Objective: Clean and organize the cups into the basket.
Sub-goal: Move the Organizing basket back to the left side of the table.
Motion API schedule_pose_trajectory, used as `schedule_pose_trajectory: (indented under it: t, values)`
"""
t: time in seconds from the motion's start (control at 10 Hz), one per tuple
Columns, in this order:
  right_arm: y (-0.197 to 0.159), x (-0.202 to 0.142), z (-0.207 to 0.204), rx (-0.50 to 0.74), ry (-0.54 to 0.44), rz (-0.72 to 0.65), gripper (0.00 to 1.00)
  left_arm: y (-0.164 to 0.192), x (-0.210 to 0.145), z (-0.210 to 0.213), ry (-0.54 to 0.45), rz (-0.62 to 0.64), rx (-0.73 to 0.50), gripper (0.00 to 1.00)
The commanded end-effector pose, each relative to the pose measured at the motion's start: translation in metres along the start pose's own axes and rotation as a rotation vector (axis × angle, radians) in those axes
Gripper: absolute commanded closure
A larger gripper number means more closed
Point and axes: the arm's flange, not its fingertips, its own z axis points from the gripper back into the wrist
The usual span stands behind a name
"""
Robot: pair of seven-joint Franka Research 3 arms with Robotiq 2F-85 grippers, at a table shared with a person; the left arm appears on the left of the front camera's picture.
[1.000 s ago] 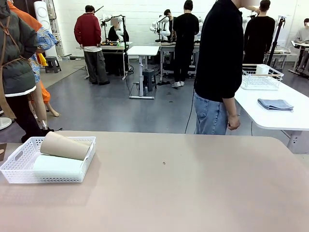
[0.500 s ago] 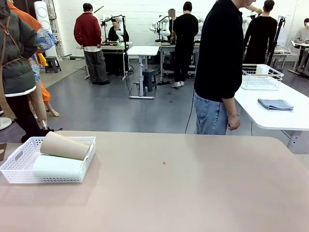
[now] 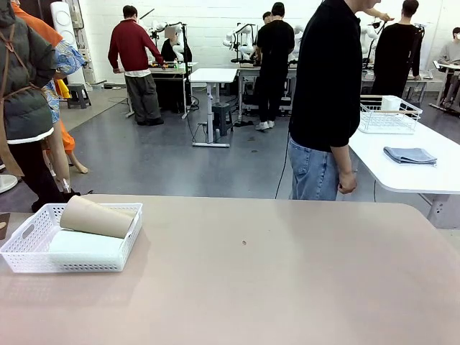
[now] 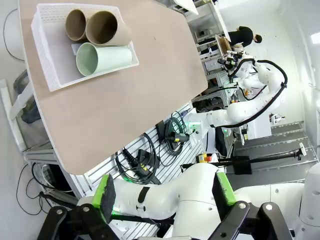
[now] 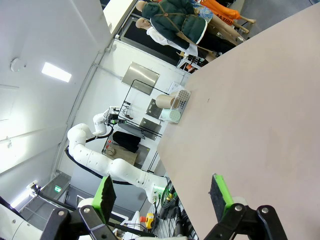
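Nothing on the counter (image 3: 287, 273) moves since the earlier frames. Both the left gripper (image 4: 164, 192) and right gripper (image 5: 162, 195) hang with jaws apart, well above the shallow white lattice plastic basket (image 3: 29, 248). Inside it lie two tan-brown tapered tumblers (image 4: 102, 27) and the pale mint tumbler (image 4: 102, 57), so the organizing looks finished.

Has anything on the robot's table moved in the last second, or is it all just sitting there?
Nothing on the table moved. The basket sits at the same spot with the tan-brown cups and the mint green cup lying in it as before. The person at the far side stays standing there, touching nothing.
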Motion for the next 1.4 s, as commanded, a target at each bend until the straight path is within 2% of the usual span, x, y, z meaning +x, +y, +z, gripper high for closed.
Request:
schedule_pose_trajectory:
  t: [0.0,1.3]
  values:
    - [0.0019,0.0007,-0.0009,-0.002,0.007,0.002,0.00,-0.0010,-0.0010,0.0018,0.005,0.013,0.007,0.00]
    - [0.0019,0.0007,-0.0009,-0.002,0.007,0.002,0.00,-0.0010,-0.0010,0.0018,0.005,0.013,0.007,0.00]
